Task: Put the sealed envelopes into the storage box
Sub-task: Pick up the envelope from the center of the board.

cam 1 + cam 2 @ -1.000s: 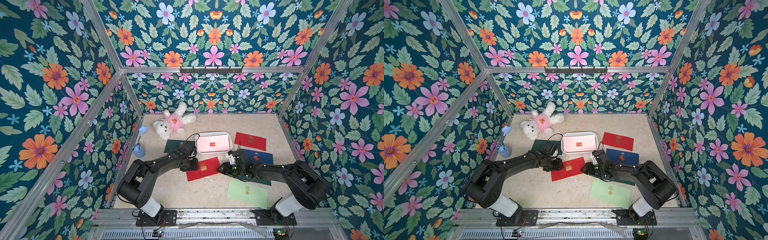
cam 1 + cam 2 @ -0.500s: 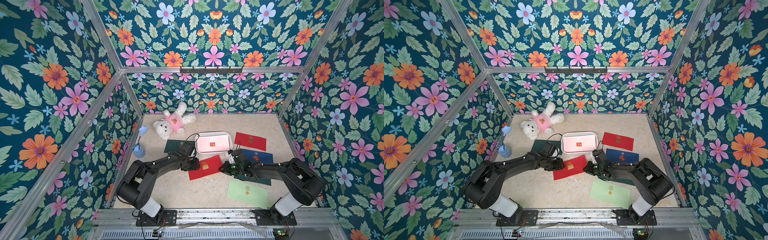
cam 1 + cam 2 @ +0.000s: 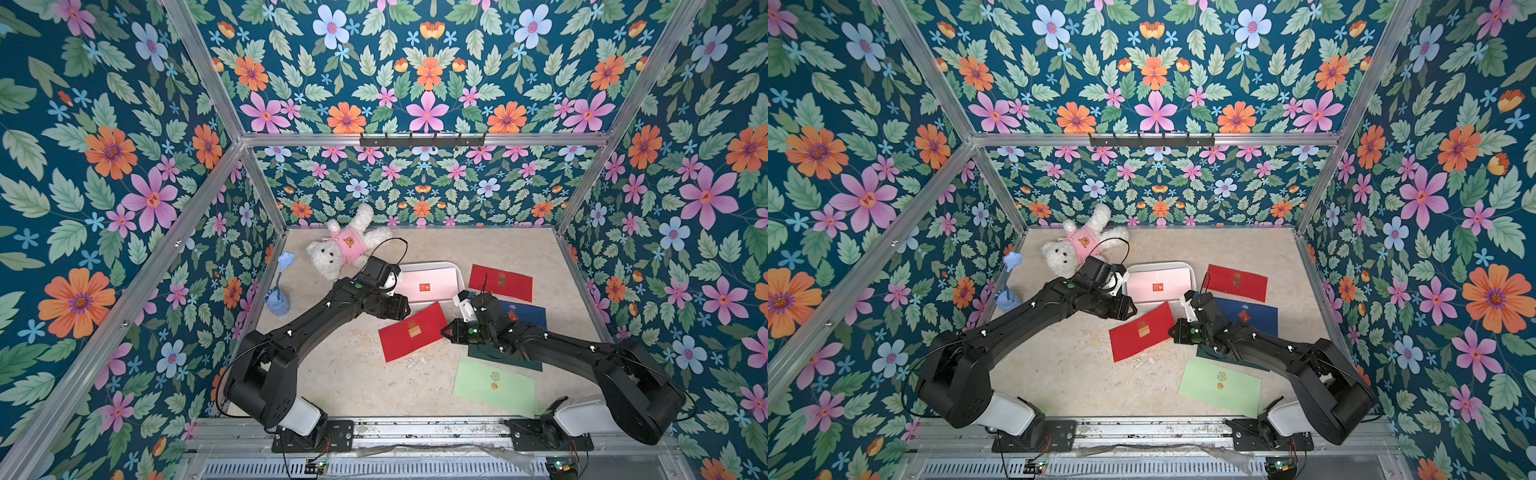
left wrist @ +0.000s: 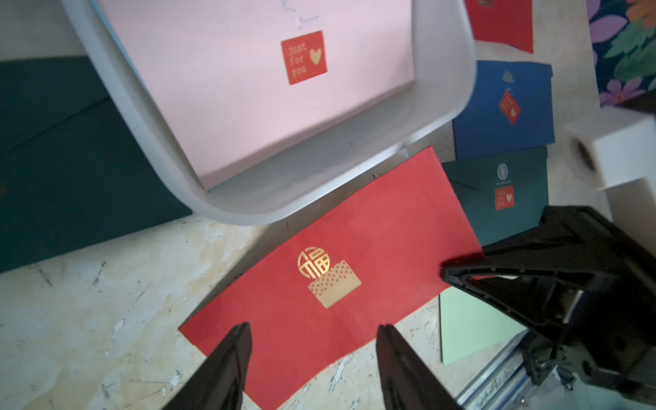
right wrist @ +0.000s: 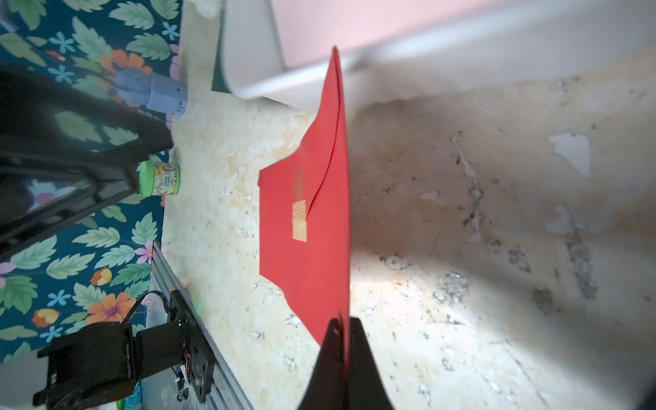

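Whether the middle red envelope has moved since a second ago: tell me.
Yes. The middle red envelope has shifted slightly toward the storage box; its corner now reaches the front rim. The right gripper is shut on it.

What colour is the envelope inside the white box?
The envelope is pink; clearest in the left wrist view.

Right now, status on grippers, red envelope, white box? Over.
Right gripper shut on gold-sealed red paper envelope, edge lifted. Left gripper open over it. White plastic storage box adjacent, pink envelope inside. Nothing between.
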Robot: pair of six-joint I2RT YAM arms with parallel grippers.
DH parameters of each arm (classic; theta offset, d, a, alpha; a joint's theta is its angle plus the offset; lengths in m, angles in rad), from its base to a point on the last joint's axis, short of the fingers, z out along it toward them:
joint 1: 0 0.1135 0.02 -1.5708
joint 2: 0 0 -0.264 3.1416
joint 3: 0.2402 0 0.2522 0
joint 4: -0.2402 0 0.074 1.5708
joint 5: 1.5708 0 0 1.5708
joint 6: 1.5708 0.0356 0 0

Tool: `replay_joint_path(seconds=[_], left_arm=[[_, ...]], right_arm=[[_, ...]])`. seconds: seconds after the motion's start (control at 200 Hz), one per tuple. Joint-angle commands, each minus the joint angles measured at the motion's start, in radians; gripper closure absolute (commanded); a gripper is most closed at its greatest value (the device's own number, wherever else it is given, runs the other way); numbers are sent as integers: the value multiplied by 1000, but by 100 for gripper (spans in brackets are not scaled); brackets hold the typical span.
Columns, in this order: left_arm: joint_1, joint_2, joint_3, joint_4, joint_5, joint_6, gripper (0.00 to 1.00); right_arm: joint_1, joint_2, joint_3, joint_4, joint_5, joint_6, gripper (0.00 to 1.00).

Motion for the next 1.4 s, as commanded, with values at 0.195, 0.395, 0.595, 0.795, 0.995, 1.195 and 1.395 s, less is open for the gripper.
replay_joint_path(seconds=[0.195, 0.395, 0.595, 0.795, 0.995, 1.195, 1.395], left_arm=[[6, -65, -4, 5, 90, 406, 35], [33, -119, -60, 56, 193, 537, 32], [42, -112, -68, 48, 214, 579, 31], [42, -113, -90, 45, 304, 593, 32], [42, -135, -131, 68, 350, 568, 34], [42, -180, -140, 73, 415, 529, 62], [42, -188, -132, 33, 412, 495, 100]], right_arm=[[1, -147, 75, -165, -86, -240, 97], [1, -174, 127, -232, -129, -320, 97], [2, -147, 169, -239, -216, -373, 99], [1, -122, 214, -236, -266, -411, 99], [1, -91, 246, -254, -298, -465, 99], [-16, -50, 282, -277, -253, -490, 99], [-63, -24, 296, -276, -228, -493, 88]])
